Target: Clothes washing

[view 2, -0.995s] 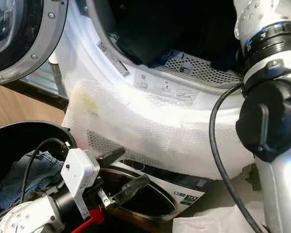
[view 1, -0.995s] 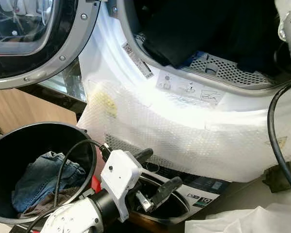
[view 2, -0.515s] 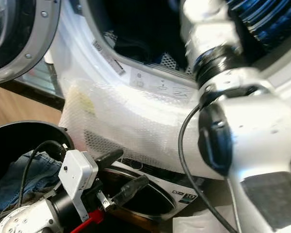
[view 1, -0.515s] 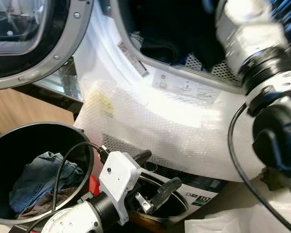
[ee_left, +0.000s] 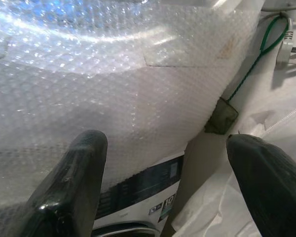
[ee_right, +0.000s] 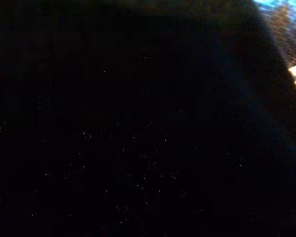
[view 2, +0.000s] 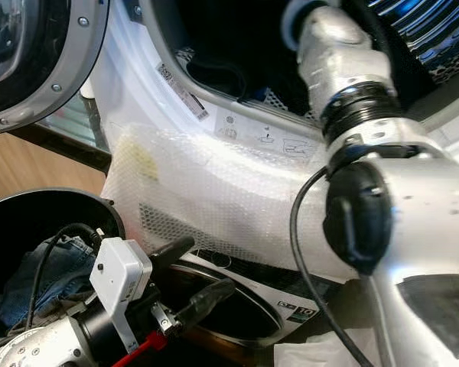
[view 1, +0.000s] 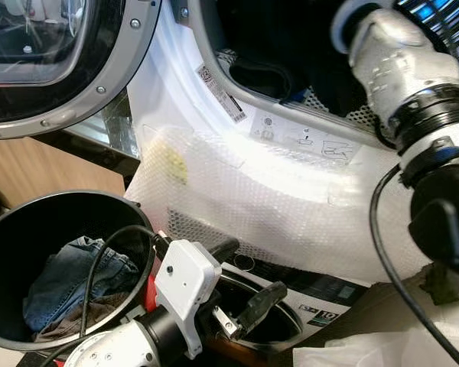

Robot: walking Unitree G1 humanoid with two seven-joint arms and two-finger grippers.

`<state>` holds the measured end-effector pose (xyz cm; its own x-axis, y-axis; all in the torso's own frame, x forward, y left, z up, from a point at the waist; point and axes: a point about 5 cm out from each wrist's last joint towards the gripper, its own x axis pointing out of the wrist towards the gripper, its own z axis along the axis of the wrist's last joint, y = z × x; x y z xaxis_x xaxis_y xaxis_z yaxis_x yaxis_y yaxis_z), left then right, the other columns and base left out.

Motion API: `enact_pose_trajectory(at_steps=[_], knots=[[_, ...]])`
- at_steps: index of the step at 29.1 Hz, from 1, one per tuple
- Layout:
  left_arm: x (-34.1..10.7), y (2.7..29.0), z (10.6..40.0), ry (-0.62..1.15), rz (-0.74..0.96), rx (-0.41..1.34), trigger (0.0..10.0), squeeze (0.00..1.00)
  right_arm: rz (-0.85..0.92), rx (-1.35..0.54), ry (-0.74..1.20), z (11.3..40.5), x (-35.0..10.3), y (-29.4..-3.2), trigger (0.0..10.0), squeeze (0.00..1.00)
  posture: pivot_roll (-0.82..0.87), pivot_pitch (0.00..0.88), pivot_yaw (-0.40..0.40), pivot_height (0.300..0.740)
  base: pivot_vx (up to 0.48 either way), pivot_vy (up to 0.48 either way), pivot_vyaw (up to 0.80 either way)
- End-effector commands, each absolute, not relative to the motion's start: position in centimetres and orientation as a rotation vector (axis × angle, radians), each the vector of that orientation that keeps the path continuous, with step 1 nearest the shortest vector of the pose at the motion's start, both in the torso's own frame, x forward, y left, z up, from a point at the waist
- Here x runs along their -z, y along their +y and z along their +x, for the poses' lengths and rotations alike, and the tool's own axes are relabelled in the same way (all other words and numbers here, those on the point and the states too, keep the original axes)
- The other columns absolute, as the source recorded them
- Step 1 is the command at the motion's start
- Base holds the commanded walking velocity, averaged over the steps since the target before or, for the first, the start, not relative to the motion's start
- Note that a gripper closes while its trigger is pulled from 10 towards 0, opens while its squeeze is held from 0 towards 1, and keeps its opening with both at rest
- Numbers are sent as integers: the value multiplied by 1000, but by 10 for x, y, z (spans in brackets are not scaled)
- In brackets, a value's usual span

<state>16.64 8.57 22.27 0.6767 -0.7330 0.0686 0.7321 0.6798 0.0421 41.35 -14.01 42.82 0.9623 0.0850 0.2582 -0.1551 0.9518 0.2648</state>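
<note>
The washer's drum opening (view 1: 291,46) is at the top, with a dark garment (view 1: 260,76) lying inside behind the lip. My right arm (view 1: 413,84) reaches into that opening, and its gripper end is lost in the dark; the right wrist view is almost black. My left gripper (view 1: 249,271) hangs low in front of the machine, open and holding nothing. In the left wrist view its fingers (ee_left: 69,197) point at the bubble wrap (ee_left: 113,89). A black basket (view 1: 30,210) at lower left holds blue jeans (view 1: 69,279).
The round washer door (view 1: 53,61) stands open at upper left. Bubble wrap (view 1: 275,214) covers the machine's front below the drum. A lower round hatch (view 1: 279,325) sits under my left gripper. White sheeting (view 1: 382,352) lies on the floor at right, near a green cable and plug (ee_left: 286,49).
My right arm has swung in from the right edge and reached into the drum. The dark garment that hung over the lip now lies further inside. The left gripper has kept still.
</note>
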Motion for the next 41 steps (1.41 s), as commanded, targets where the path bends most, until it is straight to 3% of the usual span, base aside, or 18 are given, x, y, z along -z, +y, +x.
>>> enact_pose_trajectory(at_steps=[1,6,14,41], knots=[[-225,83,161,-89,-2,850,10000,0,348,-73,-227,414,-424,-153,10000,0,119,165,-203,740,0,0,0],[-225,82,162,-86,-9,845,10000,0,357,-81,-260,413,-428,-153,10000,0,108,166,-202,740,0,0,0],[-225,83,163,-78,-5,847,10000,0,251,-174,-263,413,-428,-126,10000,0,79,165,-190,740,0,0,0],[-226,83,164,-64,-14,854,10000,0,176,-187,-261,414,-426,-118,10000,0,18,172,-191,740,0,0,0]])
